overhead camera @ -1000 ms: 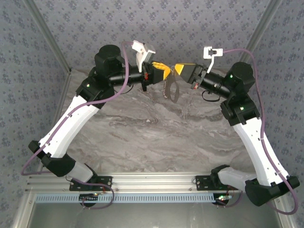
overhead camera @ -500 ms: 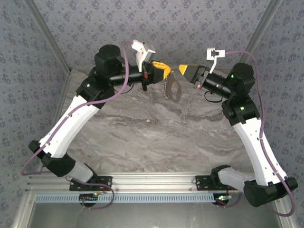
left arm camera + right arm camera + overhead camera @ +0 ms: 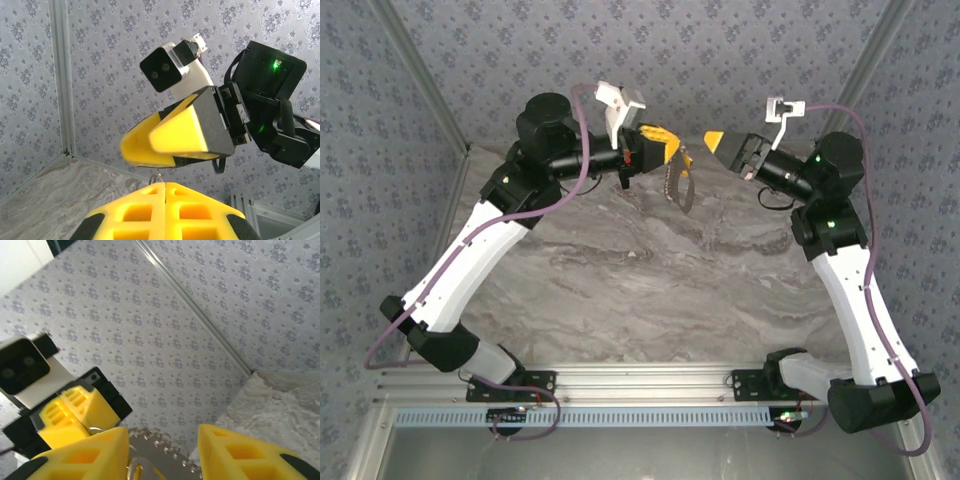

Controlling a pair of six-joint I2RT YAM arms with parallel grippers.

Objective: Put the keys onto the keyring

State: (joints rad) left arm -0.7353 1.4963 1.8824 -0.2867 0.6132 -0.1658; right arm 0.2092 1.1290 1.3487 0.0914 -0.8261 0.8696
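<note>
My left gripper (image 3: 672,150) is raised above the back of the table and shut on the keyring (image 3: 677,186), whose chain and grey-brown tab hang below it. In the left wrist view, a thin wire loop of the ring (image 3: 156,177) pokes out between the closed yellow fingers (image 3: 150,210). My right gripper (image 3: 712,138) stands open a short way to the right, holding nothing. In the right wrist view, the chain (image 3: 167,446) hangs beyond its spread fingers (image 3: 90,455). A small yellow bit (image 3: 136,471) shows under the chain; I cannot tell whether it is the keys.
The grey marble table (image 3: 650,280) lies below both raised grippers. Patterned walls close in the back and sides, with metal corner posts (image 3: 425,85) on the left and right. The arm bases sit on the rail (image 3: 640,385) at the near edge.
My right gripper has opened and drawn back to the right, away from the left gripper. The keyring now hangs from the left gripper alone, which has barely moved.
</note>
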